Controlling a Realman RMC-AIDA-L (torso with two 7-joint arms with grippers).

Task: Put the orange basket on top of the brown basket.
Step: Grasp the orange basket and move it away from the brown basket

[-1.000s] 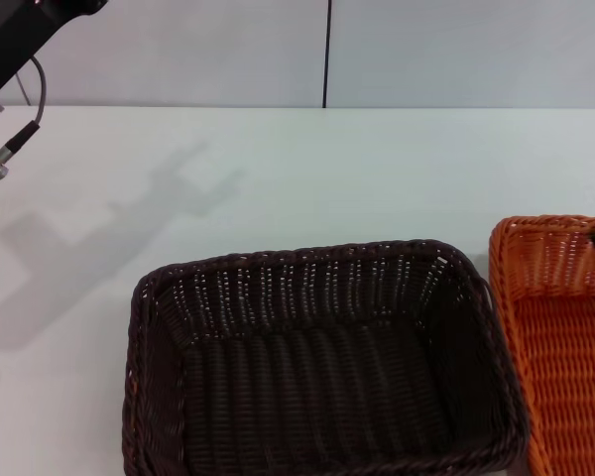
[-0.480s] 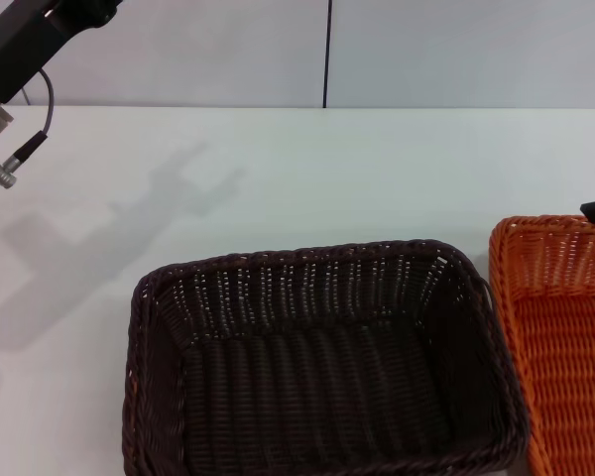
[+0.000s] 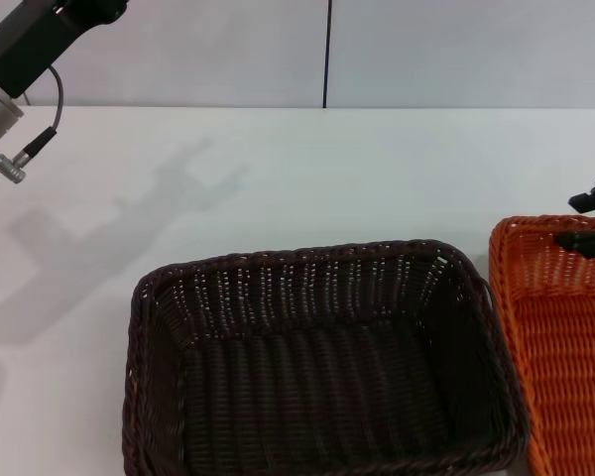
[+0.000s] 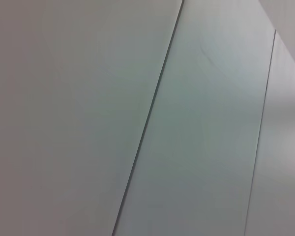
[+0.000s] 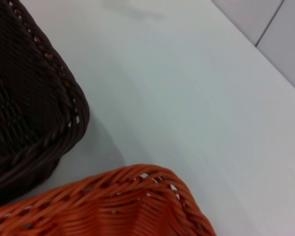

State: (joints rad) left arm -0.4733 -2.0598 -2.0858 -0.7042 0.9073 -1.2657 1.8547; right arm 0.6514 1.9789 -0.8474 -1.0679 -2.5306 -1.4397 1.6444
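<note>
Right claw moved in over far rim of bright orange woven wicker basket, prongs apart, nothing gripped; basket on white desk just right of dark brown woven basket; lift pending

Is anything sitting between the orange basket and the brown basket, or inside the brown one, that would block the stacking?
Nothing visible does. The brown basket is empty, and only bare table separates it from the orange basket. The right gripper hovers at the orange basket's far rim.

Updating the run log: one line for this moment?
bright orange woven basket: on table, right of dark brown woven basket | right gripper: at orange rim | left arm: raised | unstacked
</note>
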